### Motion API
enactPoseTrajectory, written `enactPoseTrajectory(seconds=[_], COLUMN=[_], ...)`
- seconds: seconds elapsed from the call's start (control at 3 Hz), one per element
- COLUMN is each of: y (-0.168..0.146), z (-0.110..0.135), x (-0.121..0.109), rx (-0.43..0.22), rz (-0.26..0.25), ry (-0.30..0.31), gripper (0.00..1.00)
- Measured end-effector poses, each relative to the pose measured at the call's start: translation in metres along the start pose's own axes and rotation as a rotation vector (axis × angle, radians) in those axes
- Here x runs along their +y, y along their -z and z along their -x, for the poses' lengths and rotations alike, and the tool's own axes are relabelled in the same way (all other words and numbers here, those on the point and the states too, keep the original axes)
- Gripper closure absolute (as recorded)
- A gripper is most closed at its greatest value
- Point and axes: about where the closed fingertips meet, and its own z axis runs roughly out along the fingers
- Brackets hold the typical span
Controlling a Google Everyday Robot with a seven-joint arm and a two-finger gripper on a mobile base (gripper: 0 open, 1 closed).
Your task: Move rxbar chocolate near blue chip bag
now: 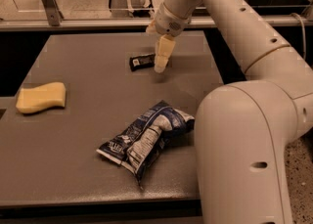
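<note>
The rxbar chocolate point(142, 61) is a small flat black bar with white text, lying on the grey table point(88, 120) toward the back middle. My gripper point(161, 60) hangs pointing down just above the bar's right end, partly covering it. The blue chip bag point(146, 139) is a large crumpled dark-blue and white bag lying in the front middle of the table, well apart from the bar.
A yellow sponge point(41, 97) lies at the table's left side. My white arm point(249, 135) fills the right of the view, over the table's right edge. A rail and a metal bracket point(47, 0) run behind the table's back edge.
</note>
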Motion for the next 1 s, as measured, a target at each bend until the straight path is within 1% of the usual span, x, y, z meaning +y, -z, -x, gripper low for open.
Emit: enactPoseTrajectory(seconds=[0.33,0.67,1.0], y=[-0.017,-0.027,-0.031], z=[-0.011,-0.019,-0.023], x=[-0.006,-0.009,-0.01], rx=[0.011,0.017,0.021], rz=[0.003,0.002,0.003], ry=[-0.031,-0.054,-0.064], gripper=[0.0,0.17,0.4])
